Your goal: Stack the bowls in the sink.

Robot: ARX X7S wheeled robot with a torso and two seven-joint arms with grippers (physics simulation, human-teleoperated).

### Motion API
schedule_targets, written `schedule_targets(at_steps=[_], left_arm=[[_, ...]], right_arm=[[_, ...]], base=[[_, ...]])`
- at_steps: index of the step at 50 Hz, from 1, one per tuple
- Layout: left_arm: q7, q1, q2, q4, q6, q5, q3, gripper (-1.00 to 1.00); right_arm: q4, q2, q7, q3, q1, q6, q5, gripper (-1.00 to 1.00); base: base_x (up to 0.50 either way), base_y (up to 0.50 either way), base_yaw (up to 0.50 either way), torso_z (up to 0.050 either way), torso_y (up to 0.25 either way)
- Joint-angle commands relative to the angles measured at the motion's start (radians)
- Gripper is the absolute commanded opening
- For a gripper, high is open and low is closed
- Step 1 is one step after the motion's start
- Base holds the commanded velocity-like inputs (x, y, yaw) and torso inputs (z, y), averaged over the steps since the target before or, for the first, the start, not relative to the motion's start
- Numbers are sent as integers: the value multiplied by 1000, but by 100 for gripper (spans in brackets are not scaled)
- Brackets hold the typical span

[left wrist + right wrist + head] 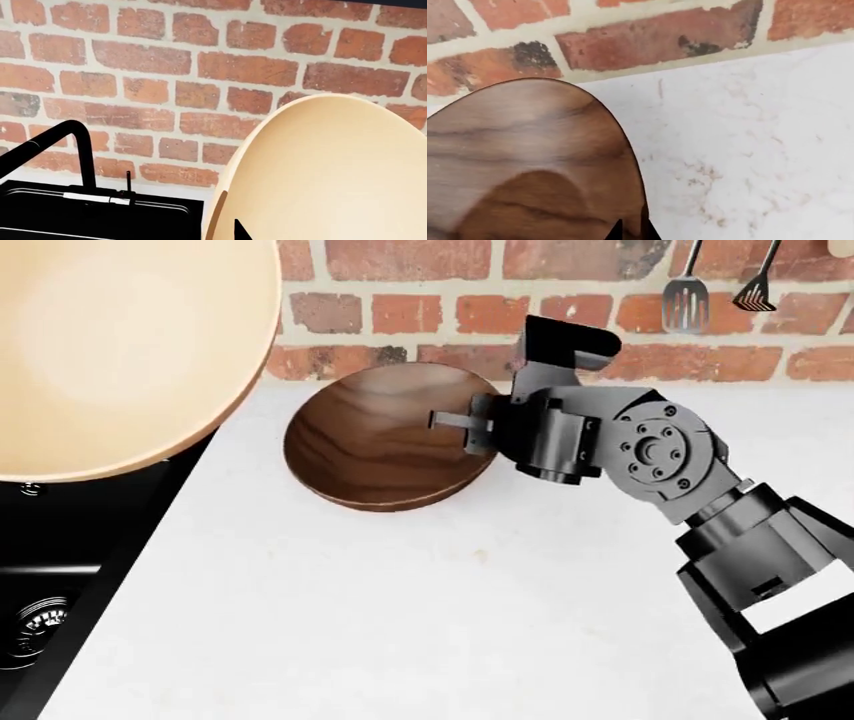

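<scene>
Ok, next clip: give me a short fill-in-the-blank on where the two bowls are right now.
1. The right gripper grips the rim of the ____ bowl.
2. That bowl is tilted over the white ____.
3. The cream bowl is held up above the black ____.
4. The wall behind is made of ____.

Missing words: brown; counter; sink; brick

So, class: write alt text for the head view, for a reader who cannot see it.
The right pincer grips the rim of a dark brown wooden bowl, tilted on a white counter below a brick wall. A large cream bowl fills the upper left, above a black sink.
</scene>
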Motion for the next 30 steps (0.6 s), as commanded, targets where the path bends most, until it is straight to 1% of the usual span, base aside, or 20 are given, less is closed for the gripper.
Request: schedule_targets(at_steps=[1,2,10,22,30], left_arm=[[-2,-8,2,-2,4,9,-8,-100],[-3,-9,3,-2,4,8,-9,-100],[-17,-20,10,-5,-4,-3,-13,-100],[-31,-38,11,-17,-23,-16,-22,-100],[-25,-34,9,-19,-24,-11,-27,-100]], right_arm=[[-176,86,74,69,-12,-65,36,-100],[-211,100,85,81,-17,-87,26,-100],[-364,199,153,119,-5,-82,46,-100],[-576,336,201,200,-17,-100,100,-100],[-683,424,254,209,15,-59,93,-100]], base=[[0,0,0,0,0],[0,0,0,0,0],[0,0,0,0,0],[0,0,0,0,1],[0,0,0,0,0]])
